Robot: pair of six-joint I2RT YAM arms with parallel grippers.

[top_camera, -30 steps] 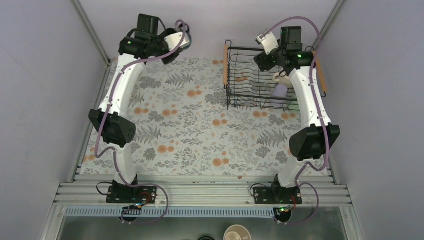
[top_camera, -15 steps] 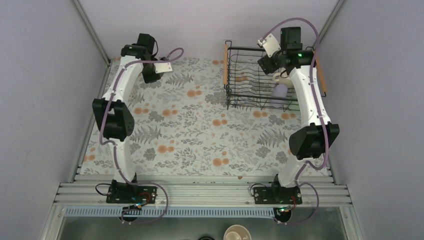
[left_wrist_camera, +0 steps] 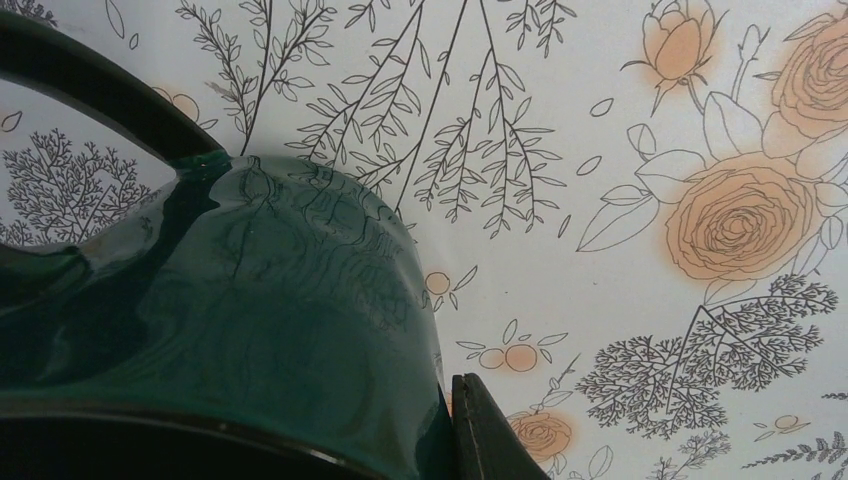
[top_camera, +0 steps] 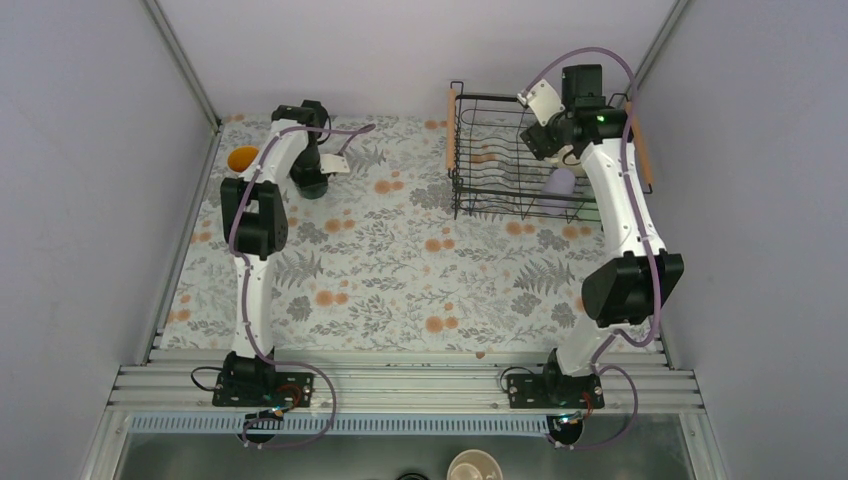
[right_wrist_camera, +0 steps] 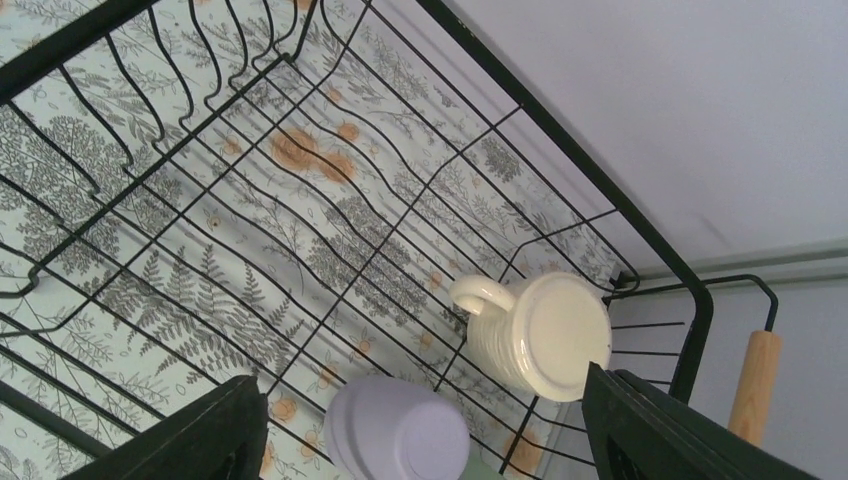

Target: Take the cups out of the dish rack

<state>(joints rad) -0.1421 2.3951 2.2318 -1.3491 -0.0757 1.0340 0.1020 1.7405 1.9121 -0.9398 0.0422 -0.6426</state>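
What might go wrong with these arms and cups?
The left end effector holds the dark green mug near the floral mug; setting it down might knock that one. The right end effector hangs open over the cream mug and lavender tumbler, upside down close together; a finger could bump the neighbour or snag the dish rack wires.

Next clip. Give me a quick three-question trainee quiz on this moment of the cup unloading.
1. True or false: the right pincer grips the cream mug.
2. Fill in: the floral mug stands at the table's far-___ corner.
3. Which cup does the left pincer hold? A cream mug; B green mug; C floral mug.

Key: 1 false, it hangs open over the rack; 2 left; 3 B.
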